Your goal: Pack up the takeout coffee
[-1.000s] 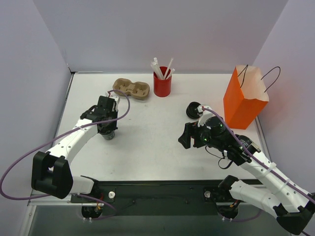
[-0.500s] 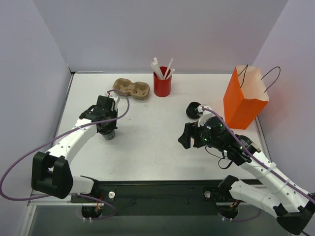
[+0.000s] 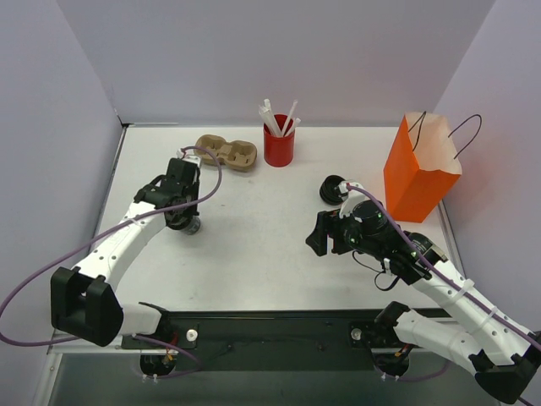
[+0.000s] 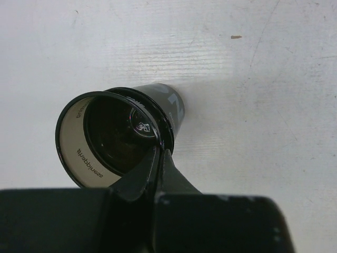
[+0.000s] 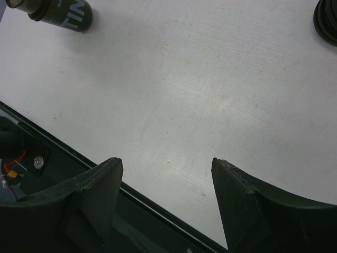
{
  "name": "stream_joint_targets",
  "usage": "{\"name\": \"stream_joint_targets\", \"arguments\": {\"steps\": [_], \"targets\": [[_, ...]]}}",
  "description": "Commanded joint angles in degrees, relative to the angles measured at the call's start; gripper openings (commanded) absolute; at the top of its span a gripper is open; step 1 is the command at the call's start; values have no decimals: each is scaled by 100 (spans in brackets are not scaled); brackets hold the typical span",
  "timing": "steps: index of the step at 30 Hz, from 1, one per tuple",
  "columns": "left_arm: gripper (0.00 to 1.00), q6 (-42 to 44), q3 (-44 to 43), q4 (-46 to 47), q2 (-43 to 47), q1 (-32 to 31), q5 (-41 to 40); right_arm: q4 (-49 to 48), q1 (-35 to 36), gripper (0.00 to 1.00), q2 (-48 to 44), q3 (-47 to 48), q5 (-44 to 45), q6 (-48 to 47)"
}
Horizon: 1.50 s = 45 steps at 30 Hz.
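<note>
Left end effector [image 4: 158,156]: closed. You have it pinching the rim of the gripped cup [image 4: 124,134], one finger inside the mouth and the other outside on the wall.
Gripped cup, description: small, dark and tapered, with a pale inner lining and white lettering on its side.
Gripped cup, location: left half of the desk [image 3: 254,245], under your left wrist. It is in front of the cardboard carrier [image 3: 226,153] and apart from it.
Gripped cup, attitude: its mouth faces the left wrist camera. In the right wrist view it looks tilted. Whether its base touches the desk cannot be told.
Right end effector [image 5: 166,164]: open, with the fingers spread wide and nothing between them. It sits over bare desk near the front edge.
Second cup [image 3: 332,188]: upside down on the desk with its round rim down. It is just behind your right arm and left of the orange bag [image 3: 418,173], apart from the bag. Only its edge shows in the right wrist view.
Orange bag: standing open at the right side of the desk, handles up. Neither cup is in it.
Cardboard carrier: at the back left of the desk, with both holes unfilled.
Red cup [image 3: 278,145]: back centre, just right of the carrier, holding white straws.
</note>
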<state>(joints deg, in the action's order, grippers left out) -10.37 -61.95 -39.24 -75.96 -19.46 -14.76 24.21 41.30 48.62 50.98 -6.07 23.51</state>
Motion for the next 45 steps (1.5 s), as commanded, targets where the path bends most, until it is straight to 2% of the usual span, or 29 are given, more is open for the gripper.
{"name": "stream_joint_targets", "arguments": {"steps": [1, 13, 20, 27, 31, 35, 39, 45], "targets": [[0, -44, -510, -382, -68, -382, -800, -109, 19, 69, 86, 61, -79, -13], [0, 70, -1292, -646, -120, -576, -650, -100, 19, 69, 34, 87, -132, 49], [0, 88, -2091, -1076, -77, -857, -783, -21, 19, 69, -72, 149, -106, 136], [0, -342, -2295, -1068, -181, -1761, -299, 110, 27, 68, -598, 26, 535, 277], [0, -571, -2094, -586, -515, -2604, -378, 233, 19, 68, -977, -53, 966, 391], [0, -747, -1917, -23, -1042, -3123, -360, 339, 19, 68, -1328, -62, 1327, 435], [0, -861, -2118, 154, -1797, -3441, -360, 453, 19, 68, -1592, -53, 1573, 435], [0, -1010, -2251, 390, -2378, -3652, -378, 515, 27, 68, -1786, -115, 1740, 427]]}}
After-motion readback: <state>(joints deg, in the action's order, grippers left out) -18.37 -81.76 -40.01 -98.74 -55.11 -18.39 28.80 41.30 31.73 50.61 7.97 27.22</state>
